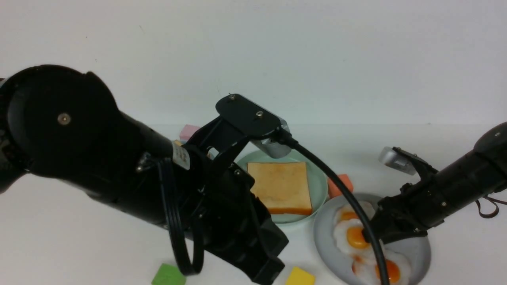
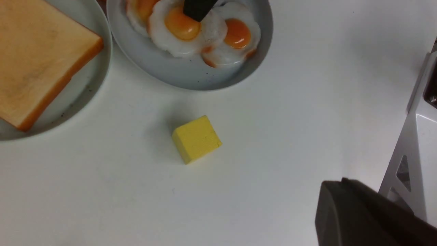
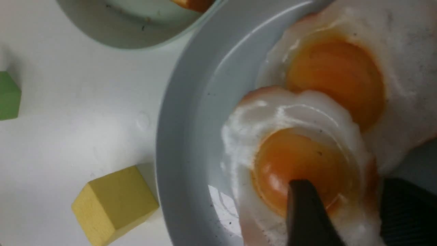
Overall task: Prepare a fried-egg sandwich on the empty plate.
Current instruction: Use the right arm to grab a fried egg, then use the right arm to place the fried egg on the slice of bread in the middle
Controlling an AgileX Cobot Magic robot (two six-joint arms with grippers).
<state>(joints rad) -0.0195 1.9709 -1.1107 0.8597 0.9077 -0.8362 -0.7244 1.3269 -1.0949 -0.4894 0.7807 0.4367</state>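
Note:
One golden toast slice (image 1: 282, 187) lies on the mint-green plate (image 1: 319, 186), also seen in the left wrist view as toast (image 2: 34, 54) on that plate (image 2: 85, 99). Beside it, the grey plate (image 1: 324, 241) holds three overlapping fried eggs. My right gripper (image 1: 372, 235) is down on the middle egg (image 1: 353, 236). In the right wrist view one fingertip (image 3: 302, 191) rests on that egg's yolk (image 3: 290, 153) and the other stands past the egg's edge, with a gap between them. My left gripper (image 2: 336, 186) hovers shut and empty over bare table near the front.
A yellow cube (image 1: 300, 277) and a green cube (image 1: 169, 276) lie at the table's front. An orange block (image 1: 341, 184) sits between the two plates, a pink block (image 1: 189, 132) at the back. The bulky left arm hides much of the left side.

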